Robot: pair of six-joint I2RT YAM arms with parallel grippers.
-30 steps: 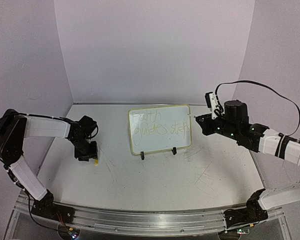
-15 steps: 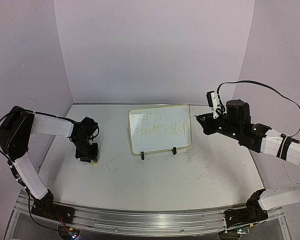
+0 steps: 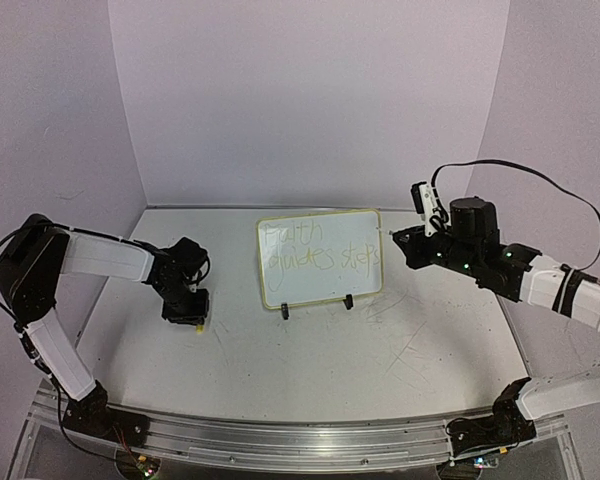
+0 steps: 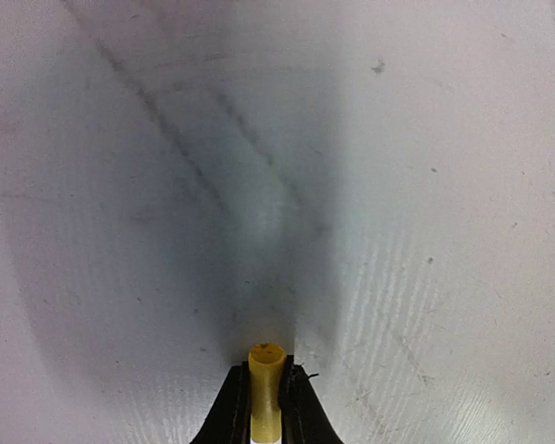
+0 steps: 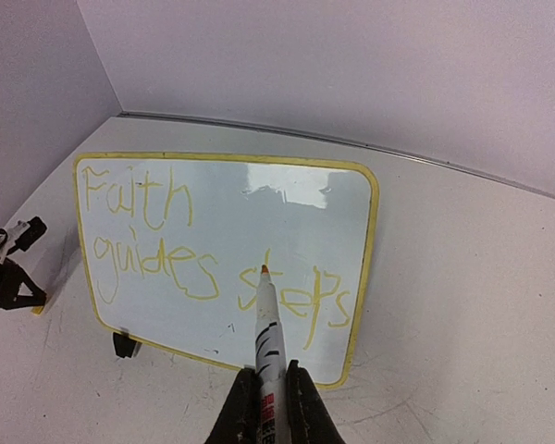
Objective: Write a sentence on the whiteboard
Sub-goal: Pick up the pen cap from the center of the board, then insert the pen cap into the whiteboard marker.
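Observation:
The whiteboard point(image 3: 320, 258) stands tilted on black clip feet at the back middle of the table, with "Faith guides steps" written on it in yellow. In the right wrist view the whiteboard point(image 5: 222, 231) fills the middle. My right gripper point(image 5: 269, 370) is shut on a white marker point(image 5: 270, 333) whose orange tip hovers over the word "steps". From above, the right gripper point(image 3: 395, 243) sits just off the board's right edge. My left gripper point(image 3: 188, 318) hangs low over the table left of the board. In its wrist view the left gripper point(image 4: 266, 372) is shut on a yellow marker cap point(image 4: 265, 398).
The white table point(image 3: 310, 350) is scuffed with grey marks. Purple walls point(image 3: 310, 100) close in the back and both sides. A black cable point(image 3: 540, 180) loops above the right arm. A metal rail point(image 3: 300, 440) runs along the near edge.
The left gripper has closed on the yellow cap and shifted slightly right. The right arm with the marker has stayed almost still by the board.

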